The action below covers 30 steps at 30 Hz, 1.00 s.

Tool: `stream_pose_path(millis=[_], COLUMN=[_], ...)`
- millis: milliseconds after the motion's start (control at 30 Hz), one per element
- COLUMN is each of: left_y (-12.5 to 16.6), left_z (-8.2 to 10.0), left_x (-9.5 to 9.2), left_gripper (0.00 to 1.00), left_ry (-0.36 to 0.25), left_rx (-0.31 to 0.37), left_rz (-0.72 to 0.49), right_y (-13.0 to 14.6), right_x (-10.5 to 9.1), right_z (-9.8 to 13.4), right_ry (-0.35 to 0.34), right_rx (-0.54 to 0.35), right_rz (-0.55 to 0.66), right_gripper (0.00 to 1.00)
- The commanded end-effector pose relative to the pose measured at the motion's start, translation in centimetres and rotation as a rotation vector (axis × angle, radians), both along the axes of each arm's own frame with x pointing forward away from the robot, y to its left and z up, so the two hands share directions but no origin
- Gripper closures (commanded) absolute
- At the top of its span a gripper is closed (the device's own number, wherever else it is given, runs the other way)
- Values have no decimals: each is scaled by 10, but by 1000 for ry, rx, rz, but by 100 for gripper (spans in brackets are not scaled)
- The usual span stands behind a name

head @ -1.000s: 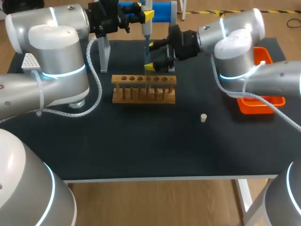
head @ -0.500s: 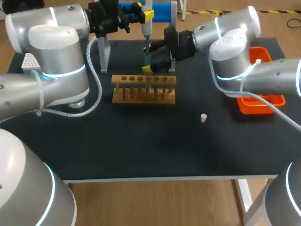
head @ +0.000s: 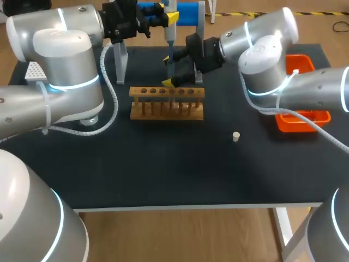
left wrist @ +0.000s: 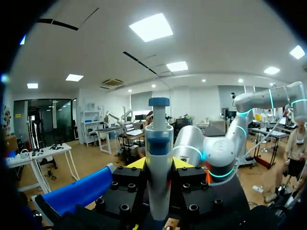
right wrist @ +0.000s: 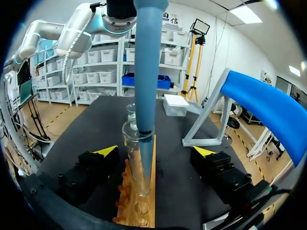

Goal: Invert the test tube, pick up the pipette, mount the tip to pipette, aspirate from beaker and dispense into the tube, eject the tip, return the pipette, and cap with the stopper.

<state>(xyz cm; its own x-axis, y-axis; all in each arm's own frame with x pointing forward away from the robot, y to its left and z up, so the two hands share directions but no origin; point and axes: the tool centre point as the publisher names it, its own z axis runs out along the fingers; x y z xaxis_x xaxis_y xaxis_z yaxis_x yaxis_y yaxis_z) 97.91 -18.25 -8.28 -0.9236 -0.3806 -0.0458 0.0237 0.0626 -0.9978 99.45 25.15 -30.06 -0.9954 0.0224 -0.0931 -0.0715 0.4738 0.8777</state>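
Note:
My left gripper (head: 168,19) is shut on the pipette (head: 170,41), which hangs upright over the wooden rack (head: 166,102). In the left wrist view the pipette body (left wrist: 158,158) sits clamped between the fingers of the left gripper (left wrist: 158,165). In the right wrist view its blue shaft (right wrist: 146,62) runs down, and the clear tip is inside the mouth of the test tube (right wrist: 139,163), which stands in the rack (right wrist: 141,211). My right gripper (right wrist: 155,151) is open, one finger on each side of the tube without touching it. It shows just behind the rack as the right gripper (head: 167,71). The stopper (head: 236,136) lies on the mat.
An orange tray (head: 305,120) sits at the right edge under my right arm. The blue-topped pipette stand (head: 182,12) is at the back, beside my right gripper as the stand (right wrist: 261,103). A glass beaker (right wrist: 130,112) and a white box (right wrist: 175,104) stand beyond the rack.
My right arm has swung left, bringing its open fingers around the tube and pipette tip. My left arm and the pipette have stayed still.

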Motion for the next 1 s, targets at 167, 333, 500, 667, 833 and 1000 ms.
stream_pose_path(millis=[167, 333, 500, 667, 833, 1000], left_y=[-1, -1, -1, -1, -1, -1], left_z=[0, 0, 0, 0, 0, 0], left_x=[0, 0, 0, 0, 0, 0], left_gripper=[100, 100, 100, 100, 100, 100], left_ry=[0, 0, 0, 0, 0, 0], left_rx=[1, 1, 1, 1, 1, 1], left_rz=[4, 4, 4, 4, 4, 4], right_y=[3, 6, 7, 7, 7, 7], right_x=[-1, -2, -3, -3, -3, -3], right_z=[-5, -6, -6, -6, -6, -6], right_ry=[12, 16, 18, 18, 18, 18], right_rx=[-6, -12, -6, -6, -6, -6], right_rz=[6, 14, 19, 19, 19, 19], right_gripper=[0, 0, 0, 0, 0, 0])
